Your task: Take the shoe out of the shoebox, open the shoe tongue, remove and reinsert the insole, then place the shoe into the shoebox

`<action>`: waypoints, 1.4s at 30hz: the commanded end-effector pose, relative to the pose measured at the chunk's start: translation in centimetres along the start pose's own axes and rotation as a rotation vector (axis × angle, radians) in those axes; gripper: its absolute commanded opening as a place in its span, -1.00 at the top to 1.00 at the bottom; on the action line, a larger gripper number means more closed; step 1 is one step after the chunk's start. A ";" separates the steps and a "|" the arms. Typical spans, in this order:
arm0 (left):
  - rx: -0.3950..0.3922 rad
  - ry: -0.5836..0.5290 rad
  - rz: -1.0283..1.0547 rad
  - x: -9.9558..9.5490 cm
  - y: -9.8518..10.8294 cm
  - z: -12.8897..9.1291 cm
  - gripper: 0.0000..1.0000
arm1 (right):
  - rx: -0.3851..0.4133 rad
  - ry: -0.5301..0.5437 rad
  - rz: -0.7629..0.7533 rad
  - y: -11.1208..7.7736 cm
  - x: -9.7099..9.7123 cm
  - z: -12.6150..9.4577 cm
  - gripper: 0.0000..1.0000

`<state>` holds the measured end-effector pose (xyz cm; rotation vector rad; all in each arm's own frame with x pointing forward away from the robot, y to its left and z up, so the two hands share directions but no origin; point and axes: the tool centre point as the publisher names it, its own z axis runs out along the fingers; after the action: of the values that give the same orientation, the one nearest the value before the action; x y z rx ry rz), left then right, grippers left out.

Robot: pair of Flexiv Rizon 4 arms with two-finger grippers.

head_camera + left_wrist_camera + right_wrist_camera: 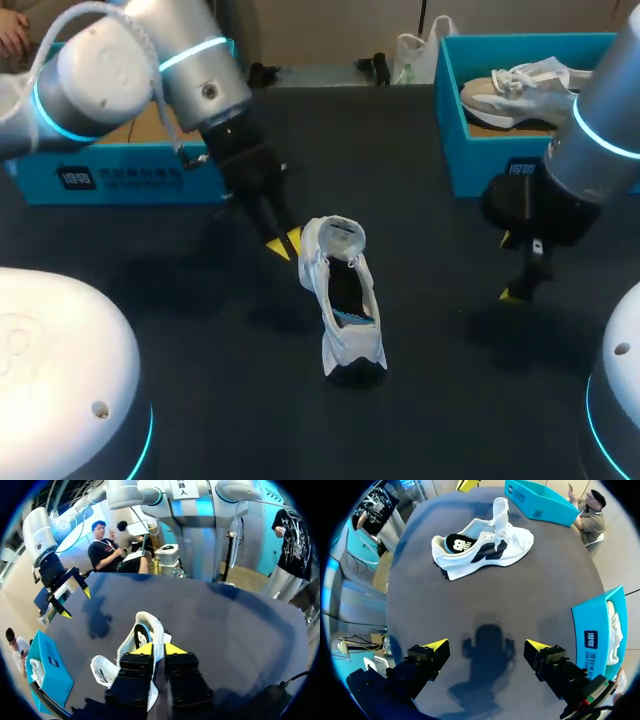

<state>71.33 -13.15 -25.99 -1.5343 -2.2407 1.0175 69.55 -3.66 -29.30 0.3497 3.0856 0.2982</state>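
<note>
Head view: the left arm comes in from 10 o'clock and slants down toward the middle of the counter. Its end effector is just beside the toe end of the white shoe. The shoe stands on its sole at the centre, long axis from 12 to 6 o'clock, toe toward 12, heel toward 6. The right arm enters from 3 o'clock, its end effector pointing down, well apart from the shoe. A blue box at 1 o'clock holds a second shoe.

Left wrist view: the shoe lies against and ahead of the left end effector. The end effector is not clamped on it.

Right wrist view: the right end effector stands wide apart over bare counter, with the shoe well ahead, tongue lifted.
</note>
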 end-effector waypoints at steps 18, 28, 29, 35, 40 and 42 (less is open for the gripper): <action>-0.125 0.316 0.183 -2.0 -0.6 1.1 1.00 | -0.001 -0.002 -0.001 -0.1 0.1 0.0 -1.00; -0.099 0.402 0.300 -3.2 -1.1 2.5 1.00 | -0.001 -0.002 -0.001 -0.1 0.1 0.0 -1.00; -0.099 0.402 0.300 -3.2 -1.1 2.5 1.00 | -0.001 -0.002 -0.001 -0.1 0.1 0.0 -1.00; -0.125 0.481 0.411 -4.0 -1.7 7.0 1.00 | -0.001 -0.002 -0.001 -0.1 0.1 0.0 -1.00; -0.125 0.481 0.411 -4.0 -1.7 7.0 1.00 | -0.001 -0.002 -0.001 -0.1 0.1 0.0 -1.00; -0.125 0.481 0.411 -4.0 -1.7 7.0 1.00 | -0.001 -0.002 -0.001 -0.1 0.1 0.0 -1.00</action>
<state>67.75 -19.90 -29.23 -2.0853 -1.7263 0.5185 69.46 -3.73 -29.27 0.3483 3.0845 0.3025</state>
